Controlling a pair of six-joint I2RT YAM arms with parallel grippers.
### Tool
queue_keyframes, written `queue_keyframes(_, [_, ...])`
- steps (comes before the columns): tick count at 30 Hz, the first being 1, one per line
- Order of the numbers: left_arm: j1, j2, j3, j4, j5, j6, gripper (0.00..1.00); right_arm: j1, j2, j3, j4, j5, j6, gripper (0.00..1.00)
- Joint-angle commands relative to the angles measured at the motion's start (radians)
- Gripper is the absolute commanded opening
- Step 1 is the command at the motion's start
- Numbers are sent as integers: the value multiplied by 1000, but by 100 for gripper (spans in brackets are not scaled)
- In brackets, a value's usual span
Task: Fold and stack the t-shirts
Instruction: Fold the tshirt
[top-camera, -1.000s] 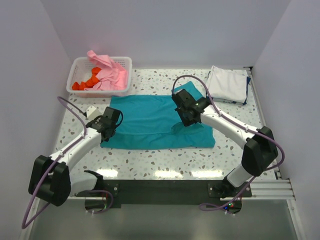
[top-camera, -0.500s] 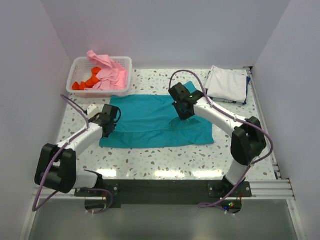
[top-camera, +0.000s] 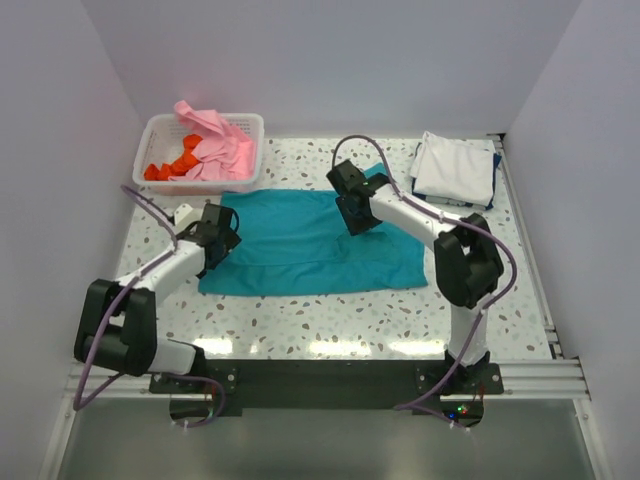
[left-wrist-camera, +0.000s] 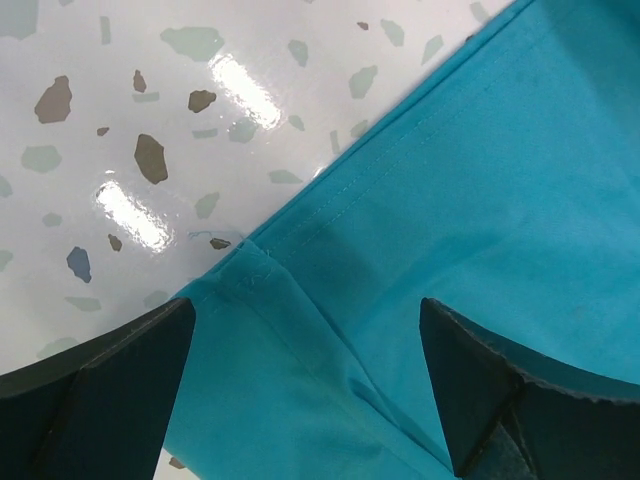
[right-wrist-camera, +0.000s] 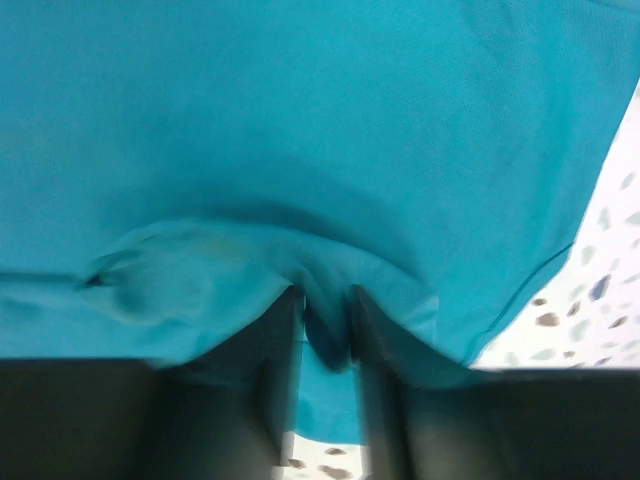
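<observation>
A teal t-shirt (top-camera: 300, 245) lies flat across the middle of the table, folded into a wide band. My left gripper (top-camera: 224, 236) hovers over its left edge. In the left wrist view this gripper (left-wrist-camera: 308, 312) stands wide open, and the hemmed teal cloth (left-wrist-camera: 480, 180) lies flat beneath it, untouched. My right gripper (top-camera: 350, 212) sits on the shirt's far right part. In the right wrist view its fingers (right-wrist-camera: 327, 302) stand close together, with a dark pinch of teal cloth (right-wrist-camera: 300, 120) filling the gap at the tips. The cloth tents over them.
A white slatted basket (top-camera: 200, 121) at the back left holds a pink shirt (top-camera: 216, 146) and an orange-red one (top-camera: 168, 168). A folded white shirt (top-camera: 455, 166) lies on a dark blue one (top-camera: 494, 182) at the back right. Speckled tabletop (top-camera: 300, 320) runs along the front.
The left gripper has opened and let go of the shirt's left edge. The right gripper has moved back and to the left with its pinch of cloth. The shirt's near right part has flattened.
</observation>
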Motion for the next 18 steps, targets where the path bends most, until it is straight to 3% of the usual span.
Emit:
queue_keyframes(1, [9, -81, 45, 25, -21, 19, 100, -15, 30, 98, 41, 67, 11, 47])
queue_keyframes(2, [9, -97, 48, 17, -24, 25, 100, -15, 39, 137, 27, 79, 16, 64])
queue_keyframes(3, [9, -132, 53, 13, -23, 29, 100, -15, 48, 151, 12, 105, 21, 99])
queue_keyframes(7, [9, -212, 50, -20, -6, 57, 100, -15, 7, 162, -8, 88, 44, 99])
queue_keyframes(11, [9, -261, 24, 12, 83, 129, 100, -15, -134, -29, 73, -36, 88, 99])
queue_keyframes(14, [9, -263, -10, 127, 239, 239, 100, -15, -238, -187, 125, -160, 128, 99])
queue_keyframes(18, [7, -189, -18, 210, 428, 285, 100, -17, -321, -354, 173, -209, 186, 99])
